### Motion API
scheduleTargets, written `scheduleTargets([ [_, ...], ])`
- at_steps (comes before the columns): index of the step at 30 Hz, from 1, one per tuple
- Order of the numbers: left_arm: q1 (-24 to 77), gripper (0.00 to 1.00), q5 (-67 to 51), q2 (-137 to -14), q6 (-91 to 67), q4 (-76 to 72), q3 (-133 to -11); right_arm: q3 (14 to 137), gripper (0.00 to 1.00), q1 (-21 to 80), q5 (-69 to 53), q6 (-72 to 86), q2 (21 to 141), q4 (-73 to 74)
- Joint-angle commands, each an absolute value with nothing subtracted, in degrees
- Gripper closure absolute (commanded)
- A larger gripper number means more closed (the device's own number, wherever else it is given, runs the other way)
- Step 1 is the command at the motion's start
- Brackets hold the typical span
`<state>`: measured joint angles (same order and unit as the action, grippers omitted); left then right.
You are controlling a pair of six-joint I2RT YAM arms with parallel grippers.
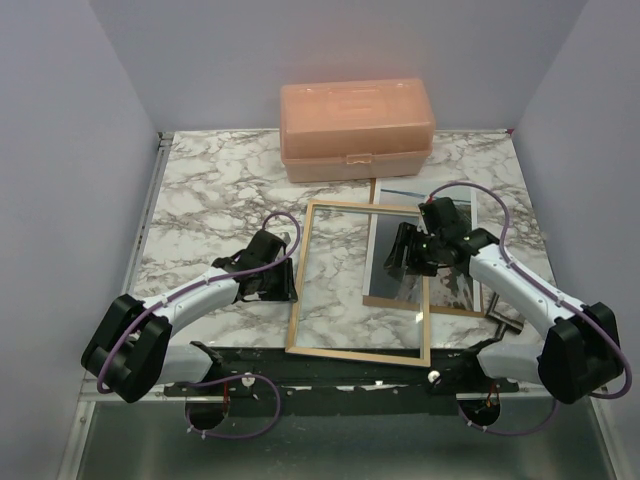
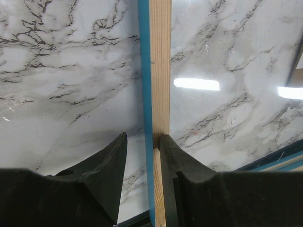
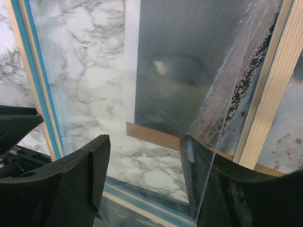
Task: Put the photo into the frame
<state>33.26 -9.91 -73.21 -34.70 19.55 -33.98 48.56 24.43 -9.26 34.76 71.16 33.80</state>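
1. Pale wood forms the upper face of the frame (image 1: 355, 352), which lies flat in the middle of the marbled surface (image 1: 220, 190). Its outer edge shows bright blue in the left wrist view.
2. Marble shows through the left part of its clear pane (image 1: 345, 270), and the right part covers a portion of the photo (image 1: 450, 292).
3. The photo lies picture side up at the frame's right side. It is partly under the pane and partly sticking out past the right rail, towards the back right.
4. A brown board (image 1: 450, 309) lies beneath the photo, its near edge showing as a thin strip just below the print.
5. The left claw (image 1: 280, 285) sits low at the frame's left rail. In its wrist view it is narrowly parted and straddles the rail (image 2: 160, 71). One finger (image 2: 189, 179) touches the wood on the pane side, and the other (image 2: 104, 175) stands just off the blue edge.
6. The right claw (image 1: 400, 262) hangs over the frame's right part, above the photo (image 3: 189, 61), spread wide with nothing between its fingers. A pale sheet edge seems to meet its right finger (image 3: 208, 189), but glare on the pane makes this hard to tell.
7. A peach plastic box (image 1: 355, 130) with its lid closed stands at the back, well apart from the claws.
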Motion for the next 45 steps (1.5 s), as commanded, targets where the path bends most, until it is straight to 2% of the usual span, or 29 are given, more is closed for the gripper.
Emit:
scheduleTargets([
  [1, 34.1, 0.65, -7.73, -75.22, -33.66, 20.83, -33.25, 47.29, 0.29, 24.96, -8.75, 33.93, 72.69, 31.75],
  [7, 34.17, 0.65, -7.62, -75.29, -33.57, 20.97, -33.4, 46.66, 0.1, 24.96, -8.16, 33.78, 74.12, 31.55],
  [12, 34.19, 0.65, -7.65, -75.41, -33.49, 20.95, -33.48, 46.07, 0.0, 24.96, -7.0, 33.86, 74.19, 31.83],
  [45, 34.54, 0.65, -7.12, -75.67, -33.57, 21.34, -33.77, 46.84, 0.0, 24.96, 10.01, 38.85, 74.85, 39.04],
])
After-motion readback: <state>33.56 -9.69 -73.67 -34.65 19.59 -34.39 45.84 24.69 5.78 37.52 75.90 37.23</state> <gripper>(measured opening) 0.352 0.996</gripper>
